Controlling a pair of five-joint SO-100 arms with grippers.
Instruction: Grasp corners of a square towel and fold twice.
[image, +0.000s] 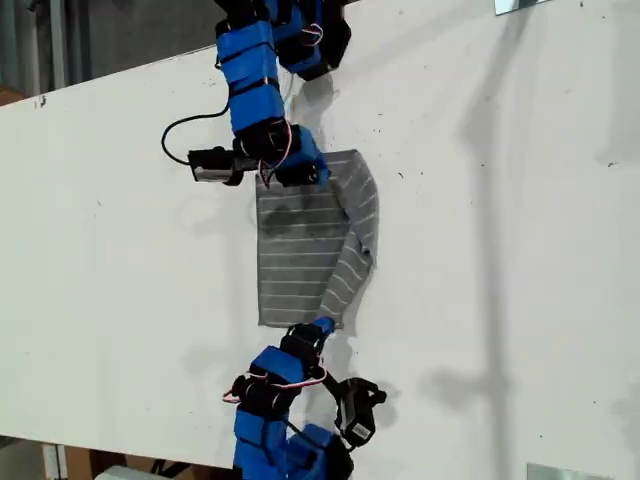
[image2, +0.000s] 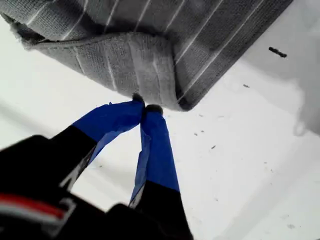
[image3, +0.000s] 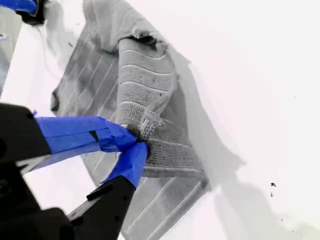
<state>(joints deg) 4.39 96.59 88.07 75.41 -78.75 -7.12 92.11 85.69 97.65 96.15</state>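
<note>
Drawing the turned-over side of the towel across for the fold.
Exterior view: towel (image: 300, 250) mid-surface (image: 500, 250), clear of every edge, one flap folded over. First wrist view: my first gripper (image2: 145, 107) pressed together against a doubled corner (image2: 172, 95), hold on cloth unclear; best confirmed before pulling. Second wrist view: my second gripper (image3: 137, 137) pinching a raised fold; best moved level with the other.

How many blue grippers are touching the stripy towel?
2. My first gripper pinches the towel at its edge nearer the exterior view's bottom; my second gripper pinches it at the edge nearer the top.
</note>
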